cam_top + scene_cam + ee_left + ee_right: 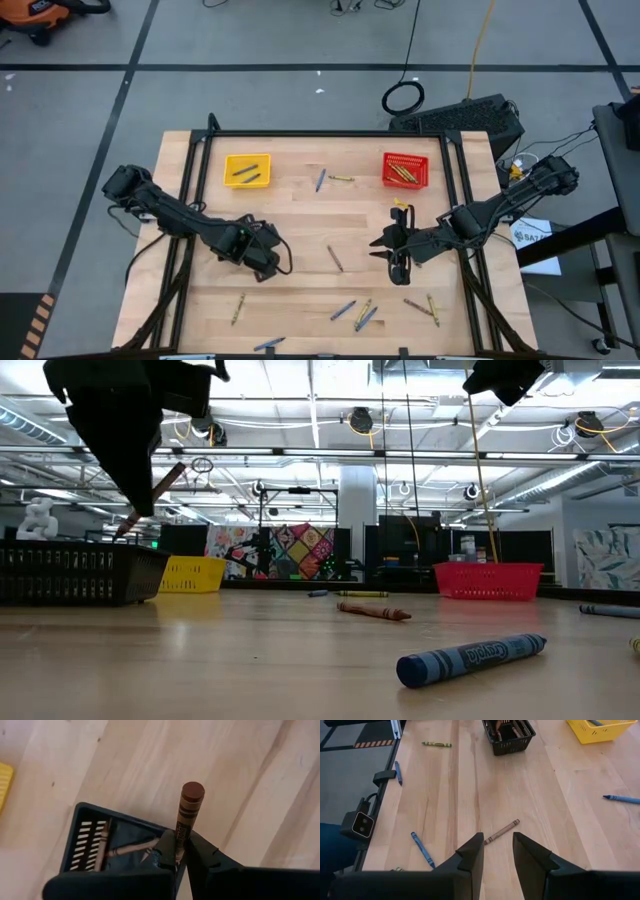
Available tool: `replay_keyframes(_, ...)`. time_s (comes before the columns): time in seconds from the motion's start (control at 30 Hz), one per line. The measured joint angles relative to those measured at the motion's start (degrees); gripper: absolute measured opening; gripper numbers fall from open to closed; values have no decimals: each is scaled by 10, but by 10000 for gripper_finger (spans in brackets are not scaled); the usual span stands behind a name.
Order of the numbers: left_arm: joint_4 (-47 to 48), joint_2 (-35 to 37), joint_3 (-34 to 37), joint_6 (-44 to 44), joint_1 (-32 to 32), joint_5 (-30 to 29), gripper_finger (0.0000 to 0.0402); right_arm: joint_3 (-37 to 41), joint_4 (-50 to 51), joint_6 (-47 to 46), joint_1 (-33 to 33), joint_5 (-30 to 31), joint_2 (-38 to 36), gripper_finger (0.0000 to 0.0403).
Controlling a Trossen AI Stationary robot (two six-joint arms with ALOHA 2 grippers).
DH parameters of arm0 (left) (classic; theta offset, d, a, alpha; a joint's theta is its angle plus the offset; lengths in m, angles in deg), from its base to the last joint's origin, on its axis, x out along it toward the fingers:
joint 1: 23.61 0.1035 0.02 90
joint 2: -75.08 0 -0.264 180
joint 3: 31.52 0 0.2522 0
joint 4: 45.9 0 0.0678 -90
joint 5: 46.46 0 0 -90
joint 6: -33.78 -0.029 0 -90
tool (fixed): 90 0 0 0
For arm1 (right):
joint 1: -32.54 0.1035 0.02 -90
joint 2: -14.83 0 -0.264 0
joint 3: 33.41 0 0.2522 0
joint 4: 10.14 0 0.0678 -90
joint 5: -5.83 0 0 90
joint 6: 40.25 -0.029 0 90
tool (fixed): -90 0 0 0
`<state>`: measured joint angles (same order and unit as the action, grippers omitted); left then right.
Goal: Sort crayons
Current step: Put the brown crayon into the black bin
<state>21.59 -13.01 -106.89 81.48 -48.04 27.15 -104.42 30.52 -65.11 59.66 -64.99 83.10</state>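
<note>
Crayons lie scattered over the wooden table [300, 215]: 1 brown crayon [335, 258] near the middle, a blue crayon [320, 180] and a green one [342, 178] between the yellow basket [247, 170] and the red basket [405, 170], and several more along the near edge. Both baskets already hold crayons. The left gripper [176, 854] is clamped on a brown crayon [186, 817], holding it at a slant just above the black basket [100, 845], which holds other brown crayons. The right gripper [497, 851] hovers over the table right of centre, fingers apart and holding nothing, the loose brown crayon just ahead of it.
</note>
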Motion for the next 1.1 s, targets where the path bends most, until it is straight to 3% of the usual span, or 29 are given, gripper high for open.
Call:
replay_keyframes(0.33, 177, 1, 0, 59, 0, 27, 15, 0, 0, 0, 0, 0, 0, 91)
replay_keyframes(0.53, 185, 1, 0, 47, 0, 69, 15, 0, 0, 0, 0, 0, 0, 91)
replay_keyframes(0.9, 183, 1, 9, 45, 0, 60, 16, 0, 0, 0, 0, 0, 0, 91)
replay_keyframes(1.1, 162, 1, 42, 45, 0, 70, 44, 0, 0, 0, 0, 0, 0, 91)
